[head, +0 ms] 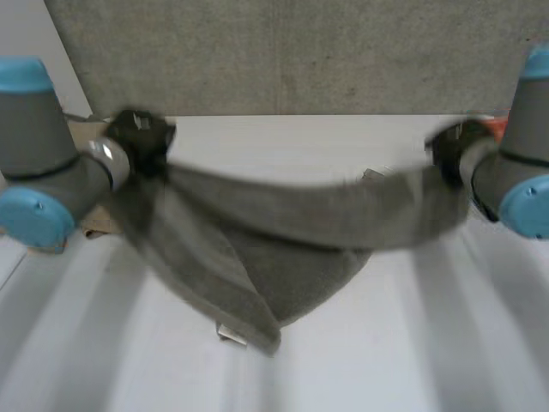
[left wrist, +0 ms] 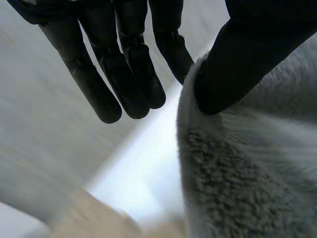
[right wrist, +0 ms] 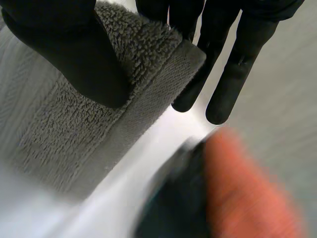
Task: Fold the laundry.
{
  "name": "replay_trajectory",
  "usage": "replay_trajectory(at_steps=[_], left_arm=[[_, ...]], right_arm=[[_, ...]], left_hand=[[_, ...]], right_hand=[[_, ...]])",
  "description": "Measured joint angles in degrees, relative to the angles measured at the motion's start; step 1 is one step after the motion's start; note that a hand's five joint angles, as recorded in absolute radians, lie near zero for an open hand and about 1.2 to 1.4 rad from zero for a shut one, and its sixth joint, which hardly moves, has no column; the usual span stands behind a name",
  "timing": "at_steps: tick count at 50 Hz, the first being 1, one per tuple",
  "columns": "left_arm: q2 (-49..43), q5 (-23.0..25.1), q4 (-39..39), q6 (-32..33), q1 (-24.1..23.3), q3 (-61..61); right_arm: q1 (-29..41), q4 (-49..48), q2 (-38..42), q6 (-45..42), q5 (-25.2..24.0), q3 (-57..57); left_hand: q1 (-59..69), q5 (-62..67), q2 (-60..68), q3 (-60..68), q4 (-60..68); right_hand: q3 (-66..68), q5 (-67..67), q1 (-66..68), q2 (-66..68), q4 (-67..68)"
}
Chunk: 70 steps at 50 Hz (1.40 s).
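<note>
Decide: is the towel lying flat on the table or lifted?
Lifted. The left hand and right hand each pinch an end of the towel; its middle sags toward the table.

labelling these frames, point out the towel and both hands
towel [head: 292, 257]: head view, sagging middle
left hand [left wrist: 247, 49]: left wrist view, thumb on the towel
right hand [right wrist: 69, 49]: right wrist view, thumb on the towel
</note>
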Motion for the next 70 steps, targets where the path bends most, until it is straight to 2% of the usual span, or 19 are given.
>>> replay_trajectory(at_steps=[1,2,4,11,16,19,25,33,40,46,52,54,60,70], left_arm=[[0.0,0.0,0.0,0.0,0.0,0.0],[1.5,0.1,4.4,-1.5,0.0,4.4],[2.9,0.0,8.6,-3.2,0.1,7.3],[8.3,-2.7,26.8,-13.0,1.1,14.2],[9.1,-3.8,28.5,-16.0,1.9,14.2],[9.0,-3.9,26.6,-16.3,2.4,12.7],[8.9,-3.4,23.0,-16.2,3.6,3.6],[9.0,0.5,24.7,-14.6,4.8,-13.1],[7.3,7.1,29.1,-8.2,6.5,-28.0],[4.7,9.8,29.2,-1.9,8.3,-32.6],[1.4,10.5,27.6,2.9,9.8,-32.3],[0.3,10.4,27.1,4.0,10.0,-31.5],[-1.7,8.8,27.2,4.6,10.5,-29.8],[-2.2,6.6,26.5,4.7,11.4,-29.4]], right_arm=[[0.0,0.0,0.0,0.0,0.0,0.0],[0.7,-8.7,-1.9,4.1,-0.8,-2.5],[1.0,-16.4,-3.4,7.5,-1.2,-3.6],[0.0,-53.4,-10.1,19.7,-1.1,-1.1],[-0.4,-62.9,-12.1,21.4,-0.7,1.9],[-0.4,-62.6,-12.2,21.5,-1.3,3.0],[-0.8,-55.7,-10.7,22.4,-4.1,6.9],[-2.0,-47.3,-9.4,23.0,-8.2,17.6],[-3.8,-40.6,-10.6,19.9,-13.9,29.7],[-4.9,-36.5,-12.1,16.4,-16.2,34.1],[-4.8,-33.5,-12.5,14.4,-16.3,34.3],[-4.5,-32.6,-12.3,14.3,-15.8,33.6],[-4.0,-30.8,-11.8,14.3,-13.3,31.6],[-3.9,-29.6,-10.9,13.9,-11.0,30.5]], left_hand=[[0.0,0.0,0.0,0.0,0.0],[0.0,0.0,0.0,0.0,0.0],[0.0,0.0,0.0,0.0,0.0],[0.0,0.0,0.0,0.0,0.0],[0.0,0.0,0.0,0.0,0.0],[0.0,0.0,0.0,0.0,0.0],[0.0,0.0,0.0,0.0,0.0],[0.0,0.0,0.0,0.0,0.0],[0.0,0.0,0.0,0.0,0.0],[0.0,0.0,0.0,0.0,0.0],[-0.5,-0.6,-1.9,-1.8,-1.8],[-9.8,-9.2,-11.4,-10.9,-11.3],[-19.3,-19.7,-21.3,-20.8,-21.7],[-19.5,-20.6,-22.2,-21.5,-22.5]], right_hand=[[0.0,0.0,0.0,0.0,0.0],[0.0,0.0,0.0,0.0,0.0],[0.0,0.0,0.0,0.0,0.0],[0.0,0.4,0.0,0.0,0.1],[0.0,0.5,0.0,0.0,0.1],[0.0,0.5,0.0,0.0,0.2],[0.0,0.5,0.0,0.0,0.2],[0.3,0.5,0.0,0.0,0.2],[0.3,0.5,0.0,0.0,0.2],[0.3,0.6,0.0,0.0,0.2],[0.3,0.6,0.0,0.0,0.2],[0.3,0.5,0.0,0.0,0.2],[0.3,0.5,0.0,0.0,0.2],[0.3,0.5,0.0,0.0,0.2]])
